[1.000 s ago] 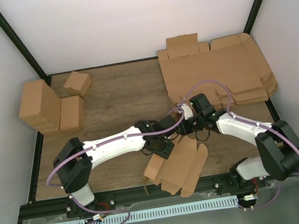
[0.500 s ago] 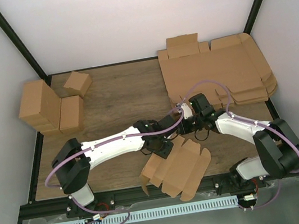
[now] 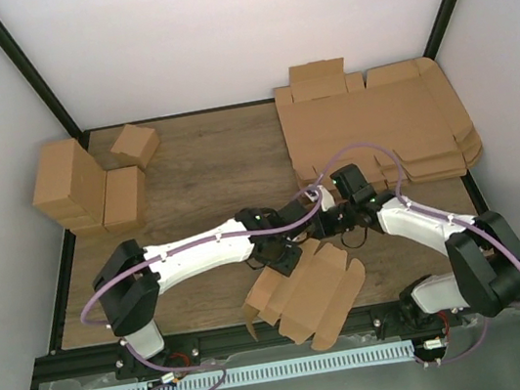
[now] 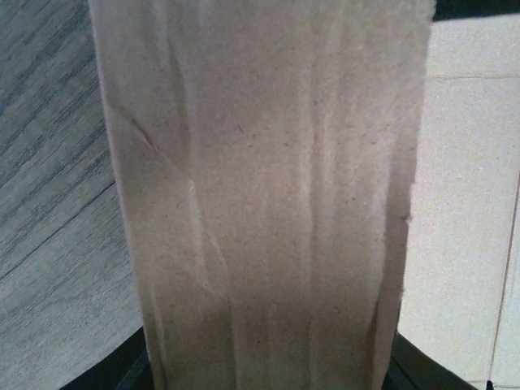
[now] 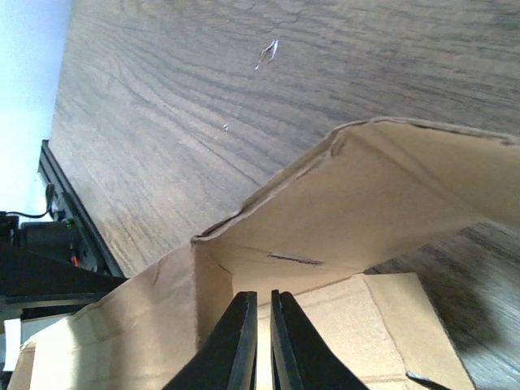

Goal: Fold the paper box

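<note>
Because the folding needs one wall steadied while another is turned, both arms met over the box [image 3: 307, 294], which lay half-formed and skewed near the front middle of the table [image 3: 189, 181], its flaps splayed toward the near edge. The left gripper [image 3: 284, 253] sat at the box's far left corner, probably to pin that side down. In its wrist view a creased flap [image 4: 260, 203] filled the frame, with the dark fingers [image 4: 414, 370] just showing at either lower corner, so I could not tell whether the jaws clasped it or only stood behind it. The right gripper [image 5: 261, 341] stood at the far edge with its jaws almost together, a slit between them. Whether a sheet edge was nipped there could not be made out. Ahead of it a raised wall and a curling panel arched over the board. The cardboard was plain brown, matte and fibrous, soft at its scored creases. The table was grey-brown woodgrain. Flat sheets [image 3: 378, 127] lay piled at the far right, well apart.
</note>
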`<control>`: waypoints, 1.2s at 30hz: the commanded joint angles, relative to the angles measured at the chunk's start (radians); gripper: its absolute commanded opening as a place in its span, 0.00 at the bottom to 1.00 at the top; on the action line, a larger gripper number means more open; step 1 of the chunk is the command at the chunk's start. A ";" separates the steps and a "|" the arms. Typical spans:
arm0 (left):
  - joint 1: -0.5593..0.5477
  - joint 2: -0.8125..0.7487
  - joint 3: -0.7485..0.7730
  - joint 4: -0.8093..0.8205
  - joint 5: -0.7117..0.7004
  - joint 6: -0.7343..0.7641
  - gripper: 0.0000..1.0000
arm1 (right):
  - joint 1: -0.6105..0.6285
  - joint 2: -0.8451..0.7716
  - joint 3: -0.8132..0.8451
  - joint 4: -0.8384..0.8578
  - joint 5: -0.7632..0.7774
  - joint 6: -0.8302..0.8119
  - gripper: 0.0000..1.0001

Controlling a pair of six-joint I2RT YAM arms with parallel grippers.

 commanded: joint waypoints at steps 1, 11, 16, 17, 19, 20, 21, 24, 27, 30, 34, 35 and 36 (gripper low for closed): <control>-0.019 0.031 0.035 -0.016 -0.034 -0.006 0.46 | 0.003 -0.018 -0.014 0.047 -0.109 0.040 0.08; -0.047 0.067 0.047 -0.060 -0.123 -0.020 0.45 | 0.003 -0.064 -0.037 -0.005 0.192 0.062 0.10; -0.063 0.094 0.065 -0.074 -0.144 -0.022 0.45 | 0.003 -0.057 -0.063 0.021 0.200 0.072 0.10; -0.067 0.097 0.068 -0.075 -0.147 -0.022 0.45 | 0.003 -0.055 -0.066 0.026 0.206 0.077 0.10; -0.073 0.101 0.074 -0.078 -0.155 -0.023 0.45 | 0.003 -0.057 -0.073 0.035 0.233 0.090 0.10; -0.075 0.101 0.075 -0.080 -0.158 -0.025 0.45 | 0.003 -0.057 -0.076 0.039 0.251 0.095 0.10; -0.076 0.101 0.076 -0.081 -0.160 -0.025 0.45 | 0.003 -0.054 -0.078 0.041 0.276 0.102 0.10; -0.078 0.102 0.076 -0.081 -0.162 -0.026 0.45 | 0.003 -0.025 -0.082 0.054 0.329 0.111 0.10; -0.080 0.100 0.074 -0.079 -0.162 -0.026 0.45 | 0.003 0.028 -0.078 0.074 0.348 0.106 0.08; -0.083 0.100 0.074 -0.078 -0.163 -0.026 0.45 | 0.003 0.070 -0.081 0.104 0.344 0.101 0.06; -0.084 0.096 0.071 -0.074 -0.161 -0.026 0.45 | 0.003 0.105 -0.088 0.136 0.336 0.094 0.05; -0.085 0.095 0.072 -0.073 -0.159 -0.026 0.45 | 0.003 0.105 -0.090 0.139 0.326 0.092 0.04; -0.086 0.096 0.070 -0.072 -0.159 -0.027 0.45 | 0.003 0.101 -0.094 0.144 0.306 0.088 0.04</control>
